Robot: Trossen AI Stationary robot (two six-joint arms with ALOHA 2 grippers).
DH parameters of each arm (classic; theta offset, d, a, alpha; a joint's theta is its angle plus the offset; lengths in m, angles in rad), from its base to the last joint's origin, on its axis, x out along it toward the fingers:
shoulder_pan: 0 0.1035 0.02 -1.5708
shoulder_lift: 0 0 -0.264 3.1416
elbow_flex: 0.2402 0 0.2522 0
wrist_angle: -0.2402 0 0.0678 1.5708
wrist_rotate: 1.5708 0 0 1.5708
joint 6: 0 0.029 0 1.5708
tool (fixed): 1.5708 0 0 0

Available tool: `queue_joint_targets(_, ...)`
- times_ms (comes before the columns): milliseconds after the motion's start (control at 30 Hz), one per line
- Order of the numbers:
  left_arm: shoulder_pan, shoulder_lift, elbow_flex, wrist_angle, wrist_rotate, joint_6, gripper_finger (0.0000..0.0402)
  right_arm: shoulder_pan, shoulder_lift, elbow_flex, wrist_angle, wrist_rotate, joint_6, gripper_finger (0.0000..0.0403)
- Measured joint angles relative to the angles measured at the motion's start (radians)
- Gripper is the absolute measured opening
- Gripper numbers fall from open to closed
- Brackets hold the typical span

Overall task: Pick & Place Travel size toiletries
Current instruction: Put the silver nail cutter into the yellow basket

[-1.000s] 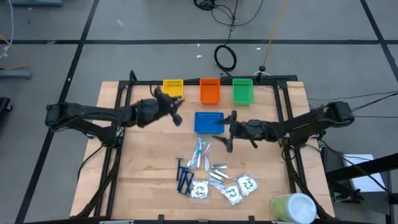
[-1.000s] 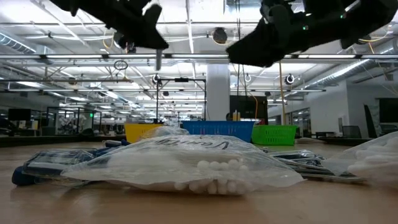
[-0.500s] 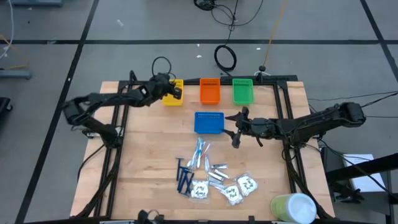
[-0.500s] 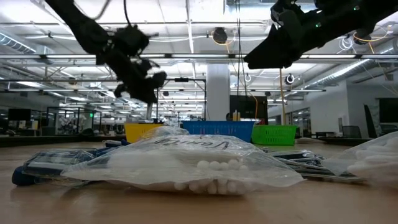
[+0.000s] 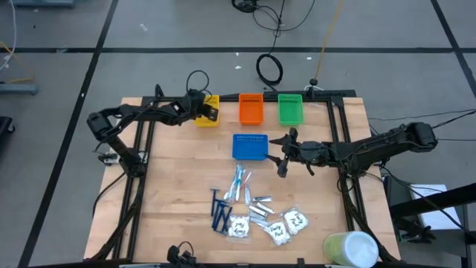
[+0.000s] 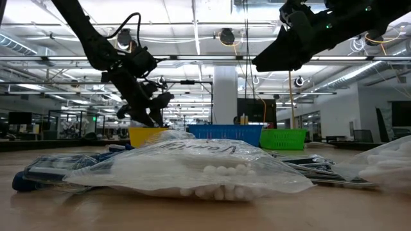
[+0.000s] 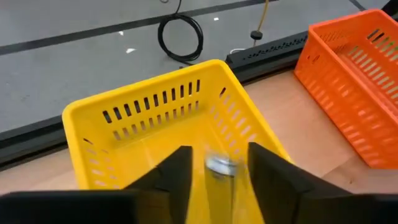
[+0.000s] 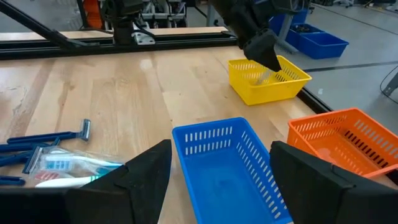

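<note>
— Grippers first, please: what do you have on each?

— Your left gripper (image 5: 210, 112) hangs over the yellow tray (image 5: 206, 100) at the table's far edge. In its wrist view the fingers (image 7: 171, 177) stand parted, with a small silvery packet (image 7: 219, 166) blurred in the gap between them, above the tray's floor. You cannot tell whether the fingers touch it. Your right gripper (image 5: 281, 165) is spread wide and holds nothing; it hovers off the right side of the blue tray (image 5: 249, 147), near the table's middle.

— And where do the toiletries sit from there?

— The pile lies toward the table's near edge, well apart from your left gripper and nearer your right one. Dark blue razors (image 5: 219, 212) lie on its left, slim light-blue-and-white sticks (image 5: 239, 183) at the end nearest the blue tray, silvery packets (image 5: 259, 209) in the middle, and white square sachets (image 5: 289, 224) on the right.

— Anything you can't read?

— The lower middle of the low view is filled by a clear bag (image 6: 192, 167) of small white pieces, which hides much of the pile. The orange tray (image 5: 251, 109) and green tray (image 5: 290, 109) stand beside the yellow one; the big pale cylinder (image 5: 350, 249) at the near right corner is partly cut off.
</note>
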Motion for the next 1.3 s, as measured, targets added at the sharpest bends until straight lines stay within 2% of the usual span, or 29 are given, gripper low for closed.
queue_joint_targets(200, -0.003, -0.024, 0.0, -0.009, 0.001, 0.165, 0.024, 0.006, 0.0, 0.0, 0.0, -0.001, 0.0, 0.0257)
queue_joint_targets(400, -0.054, -0.155, 0.0, -0.034, 0.0, 0.239, 0.0274, 0.041, 0.0, 0.0, -0.005, -0.004, -0.032, 0.0256)
queue_joint_targets(633, -0.233, -0.376, 0.0, -0.037, 0.038, 0.309, 0.0274, 0.163, 0.018, 0.0, -0.133, -0.005, 0.048, 0.0256)
queue_joint_targets(767, -0.359, -0.454, 0.0, -0.036, 0.043, 0.35, 0.0264, 0.253, 0.091, 0.013, -0.143, -0.006, 0.129, 0.0256)
queue_joint_targets(1067, -0.521, -0.47, 0.0, -0.008, 0.043, 0.344, 0.0252, 0.344, 0.411, 0.105, -0.147, -0.12, 0.186, 0.0256)
queue_joint_targets(1300, -0.598, -0.465, 0.0, -0.012, 0.043, 0.306, 0.0259, 0.342, 0.519, 0.117, -0.025, -0.19, 0.209, 0.0256)
